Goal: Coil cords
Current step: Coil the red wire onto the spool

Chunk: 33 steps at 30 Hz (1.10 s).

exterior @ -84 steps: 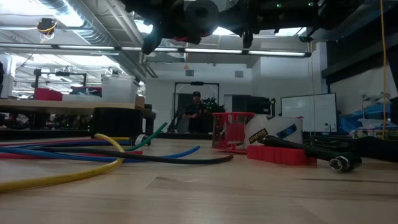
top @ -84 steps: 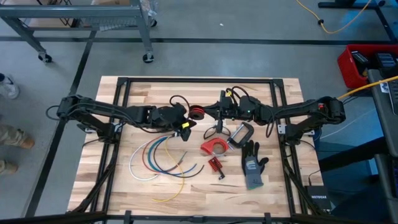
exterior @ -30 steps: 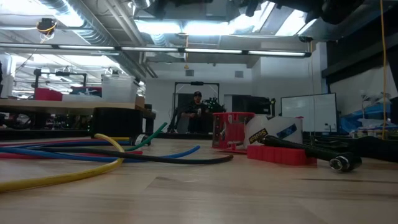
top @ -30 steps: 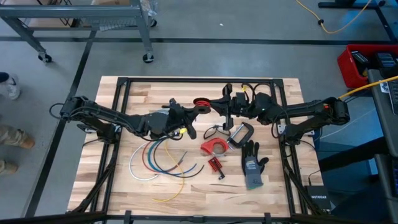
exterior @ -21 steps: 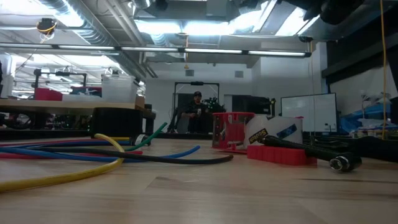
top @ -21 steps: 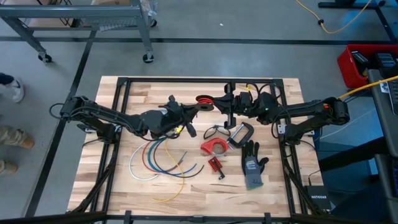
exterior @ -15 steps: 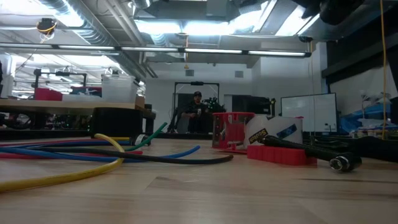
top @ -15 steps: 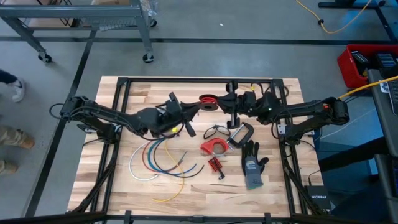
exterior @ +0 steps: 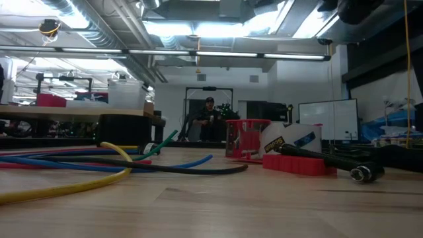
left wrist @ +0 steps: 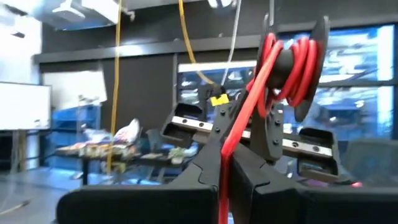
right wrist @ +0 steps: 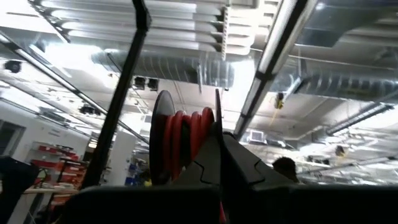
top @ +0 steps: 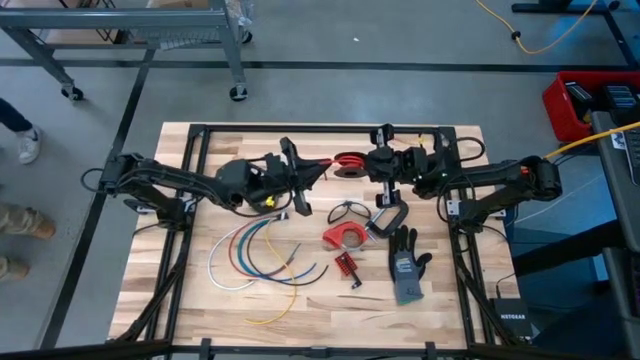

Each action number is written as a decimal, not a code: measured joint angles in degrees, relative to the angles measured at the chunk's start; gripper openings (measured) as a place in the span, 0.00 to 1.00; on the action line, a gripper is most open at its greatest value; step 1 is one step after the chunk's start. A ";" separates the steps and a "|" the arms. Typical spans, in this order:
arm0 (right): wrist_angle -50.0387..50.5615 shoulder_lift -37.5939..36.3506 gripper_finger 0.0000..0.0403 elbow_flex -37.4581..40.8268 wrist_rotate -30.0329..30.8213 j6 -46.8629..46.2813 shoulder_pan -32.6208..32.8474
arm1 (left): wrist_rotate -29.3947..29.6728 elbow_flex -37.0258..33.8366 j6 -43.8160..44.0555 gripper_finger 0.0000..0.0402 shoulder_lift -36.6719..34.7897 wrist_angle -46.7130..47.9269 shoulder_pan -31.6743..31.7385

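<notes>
Both arms are meeting at upper centre of the high view. Left gripper (top: 312, 176) is pinching the red cord (top: 322, 167) taut; right gripper (top: 372, 166) is clamping the spool (top: 349, 163) w/ red cord wound on it. Other cords (top: 255, 255) are lying lower left on the table (top: 180, 290).

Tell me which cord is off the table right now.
The red cord: it's wound on a spool held up between both grippers. The white, blue, green and yellow cords lie loose on the table.

Grey floor (top: 330, 40) around the wood tabletop (top: 450, 320), metal cart (top: 150, 35) at the back, red box (top: 572, 100) by the side, long lights (exterior: 198, 54) on the ceiling, whiteboard (exterior: 327, 119), a person (exterior: 209, 119) far off
</notes>
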<state>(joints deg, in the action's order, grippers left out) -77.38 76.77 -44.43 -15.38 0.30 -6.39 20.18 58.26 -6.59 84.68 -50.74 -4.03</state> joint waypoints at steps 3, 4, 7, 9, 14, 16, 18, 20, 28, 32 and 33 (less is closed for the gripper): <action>0.04 0.56 0.00 -1.96 -2.45 -0.05 0.00 | -3.88 0.02 0.19 0.00 1.60 -3.96 1.00; 0.06 0.81 0.00 -2.53 -3.31 -0.31 0.00 | -5.08 0.02 -0.03 0.00 2.16 -5.30 1.17; 0.07 1.62 0.00 -4.52 -5.53 -2.39 0.00 | -7.84 0.02 -2.61 0.00 3.12 -9.31 1.43; 0.05 1.95 0.00 -5.46 -6.23 -3.25 0.00 | -9.44 0.02 -4.97 0.00 3.24 -10.24 1.42; 0.70 1.95 0.00 -6.52 -7.15 -3.46 0.04 | -14.80 0.02 -11.40 0.00 3.33 -12.41 1.41; 0.74 1.95 0.00 -6.64 -7.16 -3.68 0.04 | -15.56 0.02 -13.38 0.00 3.33 -13.03 1.47; 0.98 1.95 0.00 -6.64 -7.13 -4.60 0.04 | -15.62 0.00 -14.28 0.00 3.33 -13.14 1.52; 1.08 2.14 0.00 -6.64 -7.09 -5.17 0.04 | -15.65 0.00 -14.96 0.00 3.33 -13.10 1.73; 5.40 2.25 0.00 -6.64 -6.88 -6.10 0.07 | -16.10 -0.02 -14.42 0.00 3.33 -12.47 2.66; 6.48 2.25 0.00 -6.64 -6.87 -6.08 0.07 | -17.47 -0.02 -14.42 0.02 3.35 -10.96 2.65; 6.58 2.25 0.00 -6.64 -6.86 -6.08 0.07 | -17.50 -0.02 -14.42 0.04 3.35 -10.98 2.64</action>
<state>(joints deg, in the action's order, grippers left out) -70.81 79.02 -51.07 -22.24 -5.78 -6.33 2.68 58.24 -21.02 88.03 -61.72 -1.39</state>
